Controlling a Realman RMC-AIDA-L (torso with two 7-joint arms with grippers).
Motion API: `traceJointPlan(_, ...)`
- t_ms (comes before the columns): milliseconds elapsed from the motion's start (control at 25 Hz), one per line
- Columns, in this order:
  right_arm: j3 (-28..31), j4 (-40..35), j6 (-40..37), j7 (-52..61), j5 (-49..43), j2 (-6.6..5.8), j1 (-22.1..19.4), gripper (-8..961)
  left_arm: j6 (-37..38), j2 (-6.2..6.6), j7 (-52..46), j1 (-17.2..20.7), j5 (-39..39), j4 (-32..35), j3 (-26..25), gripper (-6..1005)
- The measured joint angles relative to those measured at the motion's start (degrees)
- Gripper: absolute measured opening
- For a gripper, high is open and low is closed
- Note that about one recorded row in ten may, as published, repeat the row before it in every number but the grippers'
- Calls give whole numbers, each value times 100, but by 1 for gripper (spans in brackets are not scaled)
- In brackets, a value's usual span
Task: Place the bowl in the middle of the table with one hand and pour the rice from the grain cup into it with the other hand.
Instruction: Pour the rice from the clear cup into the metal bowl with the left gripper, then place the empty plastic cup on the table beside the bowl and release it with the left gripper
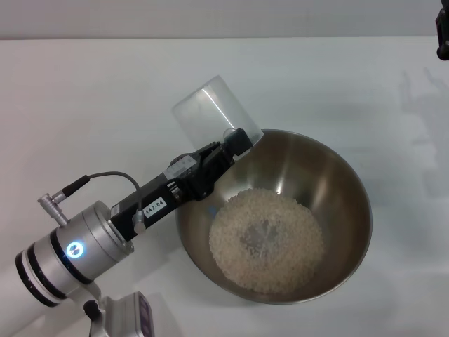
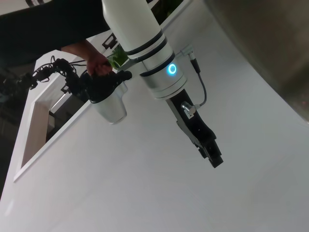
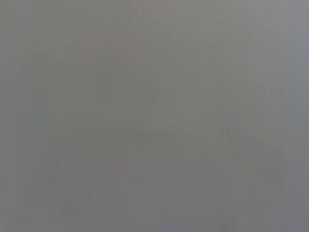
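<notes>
**Cup tipped at the bowl's rim, rice heaped inside**

The left gripper [image 1: 235,142] pinches the grain cup [image 1: 214,116], tilted mouth-down against the far-left rim of the bowl [image 1: 337,182]. The rice [image 1: 266,239] lies heaped in the bowl's bottom. The bowl stands on the table [image 1: 84,98]. The right gripper [image 1: 443,31] waits far right; I cannot tell its state.

The left arm [image 1: 77,246] is reaching in from seven o'clock toward one o'clock, its wrist ring glowing blue; the left gripper [image 1: 235,140] is clamping its black fingers on the grain cup [image 1: 214,112], tipped mouth-down. The right gripper [image 1: 443,31] is sitting parked at two o'clock, barely showing.
</notes>
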Motion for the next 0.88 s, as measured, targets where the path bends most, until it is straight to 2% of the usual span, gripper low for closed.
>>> traceJointPlan(120, 0, -2, 33, 0, 9, 1, 0, 391, 6, 8, -145, 33, -3, -49, -11, 29)
traceJointPlan(320, 0, -20, 257, 26, 10, 1, 92, 391, 61, 16, -1294, 296, -39, -310, -108, 28)
traceJointPlan(600, -26, -124, 469, 55, -2, 17, 167, 391, 65, -8, -4985, 853, -60, -516, -761, 28)
traceJointPlan(640, -26, -124, 469, 55, -2, 17, 167, 391, 65, -8, -4985, 853, -60, -516, -761, 29)
traceJointPlan(680, -19, -139, 488, 79, 2, 21, 176, 391, 56, -8, -6101, 994, -70, -558, -1011, 29)
traceJointPlan(720, -14, -149, 500, 114, 8, 23, 184, 392, 46, -9, -6378, 1034, -77, -574, -1099, 29)
traceJointPlan(840, -6, -154, 500, 284, 19, 26, 200, 392, -187, -11, -8063, 1166, -398, -671, -1425, 29)
traceJointPlan(880, -4, -156, 491, 331, 22, 27, 200, 392, -246, -10, -8268, 1170, -499, -679, -1447, 28)
